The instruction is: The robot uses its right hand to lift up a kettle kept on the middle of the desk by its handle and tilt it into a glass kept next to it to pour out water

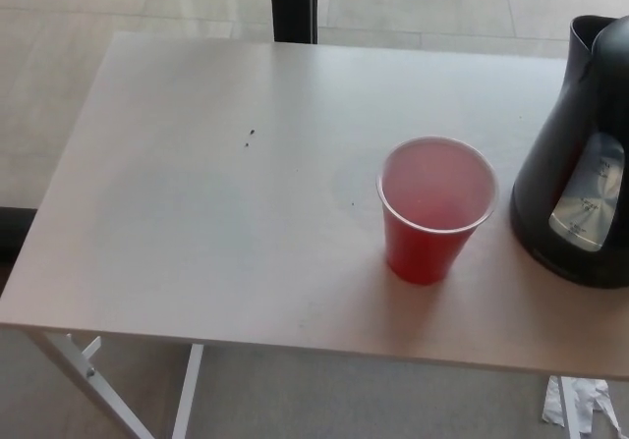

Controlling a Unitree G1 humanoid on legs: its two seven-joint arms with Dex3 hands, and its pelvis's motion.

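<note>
We look down from the head camera onto a pale desk point(197, 223) with white metal legs, standing on a light floor. Neither of the robot's hands shows in this view, so we cannot tell whether their fingers are spread or closed, and no arm reaches in from either side. The black kettle point(575, 154) stands upright at the right edge of the picture, partly cut off by the frame, so we see only its left part: a spout at the top pointing toward the far side, a rounded dark body and a clear water-level window point(588, 208) with faint markings on its lower flank. Its handle is partly out of frame. Just beside the kettle, on its left and a little nearer to us, stands a red plastic cup point(435, 208), upright, with a pale rim and an open mouth; its inside looks pinkish, and we cannot tell whether it holds any liquid. Cup and kettle are close but do not touch. A few tiny dark specks point(250, 138) lie on the desk well to the left of the cup. Behind the desk a dark vertical post point(294, 5) rises at the top of the frame, and some crumpled white material point(580, 405) lies on the floor at the lower right.
</note>
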